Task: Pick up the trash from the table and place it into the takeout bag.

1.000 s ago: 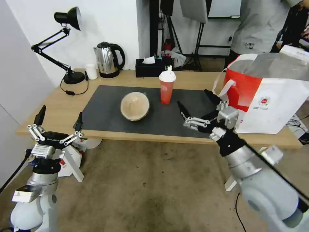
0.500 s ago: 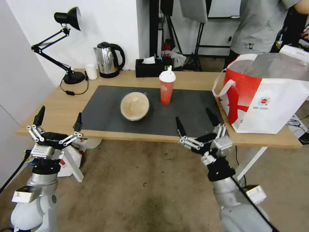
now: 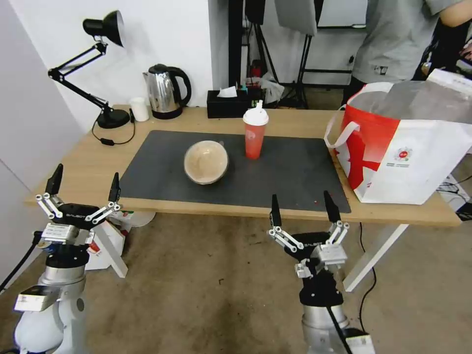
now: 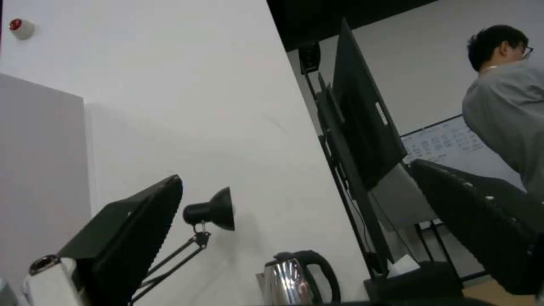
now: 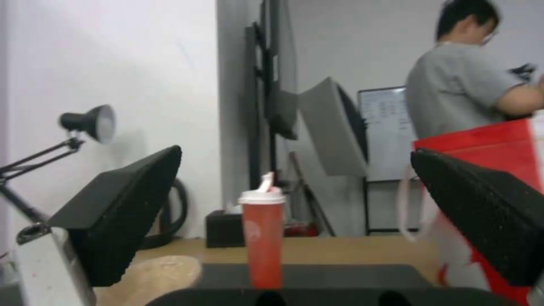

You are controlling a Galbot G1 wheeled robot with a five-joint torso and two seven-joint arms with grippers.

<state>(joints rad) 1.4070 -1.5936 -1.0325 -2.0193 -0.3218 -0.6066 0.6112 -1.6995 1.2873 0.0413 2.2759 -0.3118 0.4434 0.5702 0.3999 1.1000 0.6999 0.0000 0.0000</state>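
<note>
We hold our right gripper (image 3: pixel 303 210) wide open and empty at lower centre, in front of the light-wood table (image 3: pixel 295 122) edge. The left gripper (image 3: pixel 82 187) is likewise spread, empty. The red lidded drink cup (image 3: pixel 254 132) and beige-filled bowl (image 3: pixel 206 162) wait mid-frame; the red-and-white takeout bag (image 3: pixel 408 157) gapes rightward.

Clearance at the desk front

Both hands, the left hand (image 3: pixel 82 188) and right hand (image 3: pixel 303 209), are held spread above and in front of the desk (image 3: pixel 88 162) edge. The near strip of mat (image 3: pixel 275 184) is unobstructed; bowl (image 3: pixel 206 162) and cup (image 3: pixel 254 130) stand mid-mat, and the takeout bag (image 3: pixel 408 147) blocks the right end.
</note>
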